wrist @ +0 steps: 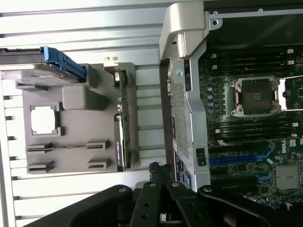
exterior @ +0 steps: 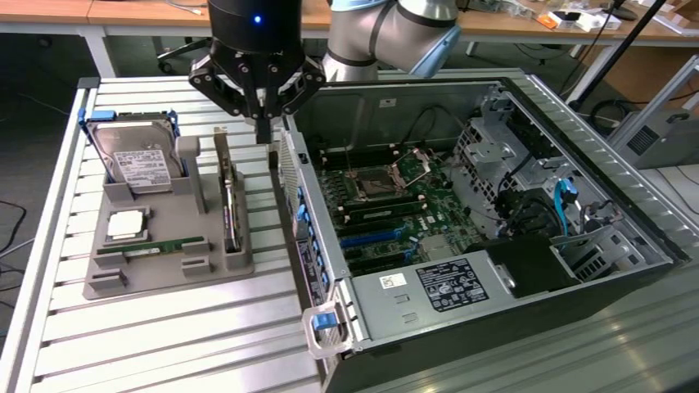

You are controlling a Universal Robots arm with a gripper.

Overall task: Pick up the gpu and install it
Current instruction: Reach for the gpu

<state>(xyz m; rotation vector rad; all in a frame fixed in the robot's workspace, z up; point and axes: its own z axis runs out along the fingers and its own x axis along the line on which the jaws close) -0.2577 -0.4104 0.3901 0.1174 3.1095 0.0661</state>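
Slatted table (exterior: 164, 336) carries the open computer case (exterior: 361, 110) and, just beside it, the grey holder tray (exterior: 164, 274). The hard drive (exterior: 137, 155) is propped at the tray's end farther from the gripper. The gpu (exterior: 229, 196) (wrist: 120, 127) stands on edge in the slot along the tray's case-side edge, untouched. Gripper (exterior: 262, 135) (wrist: 158, 168) hovers above the gap between tray and case, nearer the tray's end away from the hard drive — jaws closed, holding nothing.
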